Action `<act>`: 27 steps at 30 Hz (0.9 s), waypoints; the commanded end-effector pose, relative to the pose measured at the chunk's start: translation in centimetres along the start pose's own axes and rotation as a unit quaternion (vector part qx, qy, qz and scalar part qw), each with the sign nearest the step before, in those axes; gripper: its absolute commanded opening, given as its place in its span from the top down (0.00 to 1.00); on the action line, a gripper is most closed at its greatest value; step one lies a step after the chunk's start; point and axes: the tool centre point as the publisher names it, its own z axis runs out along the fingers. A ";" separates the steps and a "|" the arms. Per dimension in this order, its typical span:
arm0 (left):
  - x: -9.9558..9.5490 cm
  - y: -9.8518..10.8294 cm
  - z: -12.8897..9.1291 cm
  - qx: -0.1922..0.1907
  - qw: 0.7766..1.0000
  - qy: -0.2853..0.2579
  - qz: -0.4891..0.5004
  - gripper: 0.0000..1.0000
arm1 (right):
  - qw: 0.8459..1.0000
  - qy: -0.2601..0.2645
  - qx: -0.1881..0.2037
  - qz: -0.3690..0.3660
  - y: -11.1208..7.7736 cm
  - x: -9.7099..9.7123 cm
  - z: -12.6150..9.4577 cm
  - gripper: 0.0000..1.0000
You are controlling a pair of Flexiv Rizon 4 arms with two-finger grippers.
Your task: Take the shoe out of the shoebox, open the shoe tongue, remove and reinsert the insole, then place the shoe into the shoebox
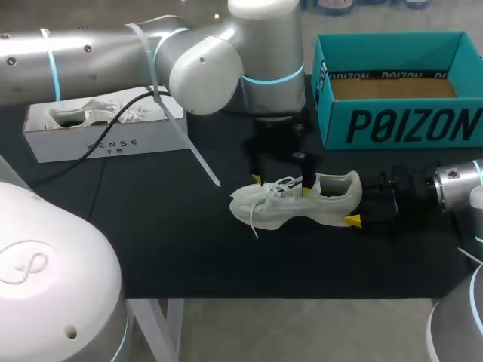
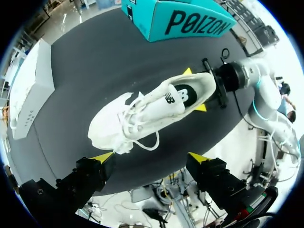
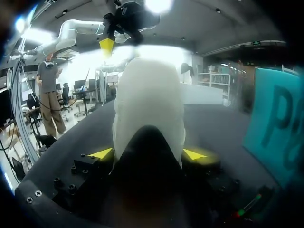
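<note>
A white lace-up shoe (image 1: 294, 202) lies on the black mat, toe to the left. Its dark insole (image 2: 184, 94) shows through the opening. My right gripper (image 1: 355, 200) comes in from the right and is shut on the shoe's heel (image 3: 148, 95), a yellow tip on each side. The left wrist view shows those tips flanking the heel (image 2: 204, 83). My left gripper (image 1: 281, 181) hangs open just above the laces (image 2: 137, 121), fingers spread wide, touching nothing. The teal shoebox (image 1: 400, 124) stands open at the back right, with only its cardboard floor showing inside.
A white box (image 1: 106, 139) with another white shoe in it sits at the back left. A cable and a white strap hang from my left arm over the mat. The mat's front edge runs close below the shoe.
</note>
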 end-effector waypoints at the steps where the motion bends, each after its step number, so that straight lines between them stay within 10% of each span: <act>1: 1.6 -0.6 0.9 -0.025 0.990 -0.064 -0.122 0.00 | 1.000 0.000 0.001 0.000 -0.6 0.1 0.6 1.00; 27: 4.7 -4.6 2.2 0.024 0.966 -0.173 -0.193 0.00 | 1.000 0.000 0.001 0.000 -0.6 0.1 0.6 1.00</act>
